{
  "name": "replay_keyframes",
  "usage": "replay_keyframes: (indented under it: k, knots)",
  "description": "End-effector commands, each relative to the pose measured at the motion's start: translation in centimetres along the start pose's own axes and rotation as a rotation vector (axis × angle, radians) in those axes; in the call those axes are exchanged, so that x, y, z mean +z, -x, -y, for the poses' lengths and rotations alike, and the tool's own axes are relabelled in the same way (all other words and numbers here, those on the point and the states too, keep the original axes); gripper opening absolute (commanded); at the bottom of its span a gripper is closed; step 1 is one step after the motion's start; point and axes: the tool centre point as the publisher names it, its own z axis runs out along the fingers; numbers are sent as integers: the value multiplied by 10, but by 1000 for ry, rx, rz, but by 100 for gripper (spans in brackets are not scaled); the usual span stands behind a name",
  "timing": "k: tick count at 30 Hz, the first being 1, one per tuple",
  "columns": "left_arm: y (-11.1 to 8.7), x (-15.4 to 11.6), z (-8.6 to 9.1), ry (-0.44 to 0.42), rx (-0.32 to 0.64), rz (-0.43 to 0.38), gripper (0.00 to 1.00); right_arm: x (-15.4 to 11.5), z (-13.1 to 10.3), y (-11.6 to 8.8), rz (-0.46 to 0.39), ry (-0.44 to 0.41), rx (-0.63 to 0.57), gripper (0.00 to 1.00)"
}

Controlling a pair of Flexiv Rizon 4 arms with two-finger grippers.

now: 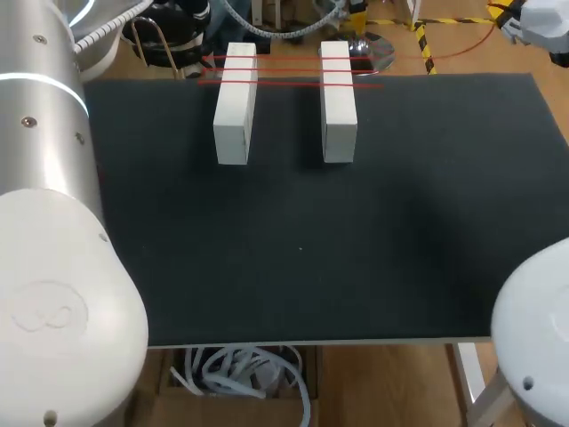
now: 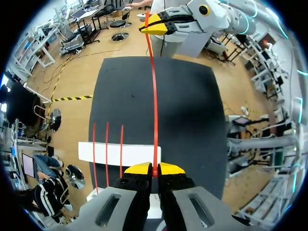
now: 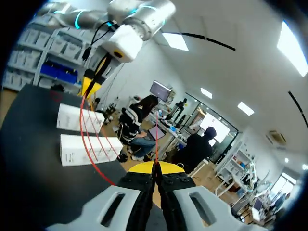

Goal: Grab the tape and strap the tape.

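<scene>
While two white blocks [image 1: 236, 102] stood on the dark mat [image 1: 373, 249], left gripper [image 2: 154, 169] and right gripper [image 3: 155, 167] pinched the red tape [image 2: 154, 106], strung lengthwise between them.

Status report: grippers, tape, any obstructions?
Left gripper shut on red tape. Right gripper shut on other end. Three strands across white blocks. No obstruction seen.

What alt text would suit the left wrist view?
The left tool is shut on a red tape stretched over the black table to the right tool, which grips its far end. Three more red strips cross a white block close to the left tool.
</scene>
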Motion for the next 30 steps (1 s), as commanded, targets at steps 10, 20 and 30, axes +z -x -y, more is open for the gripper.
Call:
replay_keyframes:
  k: [10,20,30]
  knots:
    - [1,-1,1,7,-1,-4,0,3,-4,-10,-246,-142,202,0]
    - [1,-1,1,7,-1,-4,0,3,-4,-10,-246,-142,202,0]
    - [1,-1,1,7,-1,-4,0,14,-17,-5,-118,-200,-78,0]
